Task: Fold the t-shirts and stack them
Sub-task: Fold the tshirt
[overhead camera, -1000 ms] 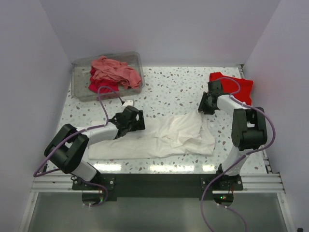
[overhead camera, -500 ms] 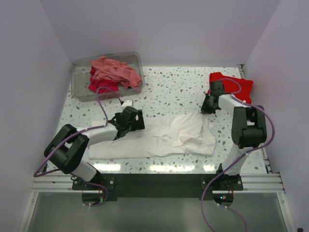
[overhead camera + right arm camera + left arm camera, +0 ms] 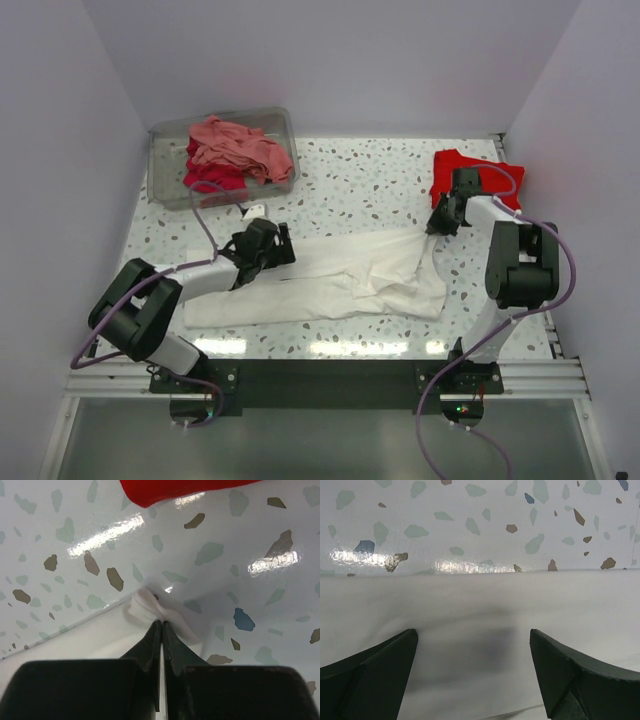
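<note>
Cloth of the white t-shirt [image 3: 340, 285] sat pinched in the right tool [image 3: 162, 625]. The left tool [image 3: 472, 635] stood spread over it.

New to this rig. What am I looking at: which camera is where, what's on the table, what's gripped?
Two robot arms, each ending in a two-finger gripper, at a speckled white table. The wide shot is a fixed overhead camera; the close-ups are wrist cameras. A white cloth t-shirt lies spread between the arms, a bright red t-shirt far right; a clear plastic bin far left holds salmon-pink and crimson t-shirts. The right gripper is shut on a pinch of the white shirt; the left gripper is open over it.
</note>
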{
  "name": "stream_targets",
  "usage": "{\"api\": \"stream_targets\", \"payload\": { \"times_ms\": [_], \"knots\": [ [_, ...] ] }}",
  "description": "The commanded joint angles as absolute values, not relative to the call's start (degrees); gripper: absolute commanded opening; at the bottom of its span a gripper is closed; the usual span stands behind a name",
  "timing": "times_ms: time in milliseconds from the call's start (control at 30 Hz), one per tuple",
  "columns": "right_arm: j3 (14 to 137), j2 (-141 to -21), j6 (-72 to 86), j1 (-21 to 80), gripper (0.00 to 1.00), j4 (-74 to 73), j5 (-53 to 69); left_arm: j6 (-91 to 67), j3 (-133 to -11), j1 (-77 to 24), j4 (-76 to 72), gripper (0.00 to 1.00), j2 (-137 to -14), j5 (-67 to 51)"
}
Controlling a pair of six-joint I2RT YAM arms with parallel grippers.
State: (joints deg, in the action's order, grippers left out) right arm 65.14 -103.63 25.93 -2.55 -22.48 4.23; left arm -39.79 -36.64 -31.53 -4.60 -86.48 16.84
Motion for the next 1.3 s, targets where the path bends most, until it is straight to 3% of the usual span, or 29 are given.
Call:
{"api": "stream_targets", "payload": {
  "times_ms": [0,33,133,267,467,767,1000,1267],
  "knots": [
    [67.59,-101.18,24.79,-2.81,0.01,-22.32,5.53,-38.59,-37.52,-30.59,0.88,1.0,-89.03,16.7],
    [67.67,-100.38,24.26,-2.9,0.17,-23.19,5.45,-37.89,-38.05,-30.67,0.88,1.0,-89.12,16.61],
    [66.63,-94.78,23.82,-2.72,0.46,-24.51,5.62,-37.09,-40.24,-30.94,1.05,1.0,-89.3,16.7],
    [61.98,-86.41,23.29,-0.45,0.58,-26.54,4.49,-35.86,-42.45,-31.64,2.46,1.0,-89.03,18.01],
    [54.69,-77.1,26.36,10.97,0.6,-31.29,-1.05,-35.68,-45.26,-33.92,5.53,1.0,-85.61,20.21],
    [43.95,-67.33,33.13,17.57,0.58,-35.06,-3.07,-35.68,-48.16,-44.11,7.74,1.0,-80.24,23.02],
    [40.79,-63.56,35.5,19.95,0.57,-38.67,-5.54,-38.05,-50.62,-55.44,5.63,1.0,-85.95,22.5],
    [37.79,-61.26,36.91,20.04,0.57,-38.85,-5.89,-39.29,-56.41,-61.26,2.9,0.98,-95.17,20.74]
  ]
}}
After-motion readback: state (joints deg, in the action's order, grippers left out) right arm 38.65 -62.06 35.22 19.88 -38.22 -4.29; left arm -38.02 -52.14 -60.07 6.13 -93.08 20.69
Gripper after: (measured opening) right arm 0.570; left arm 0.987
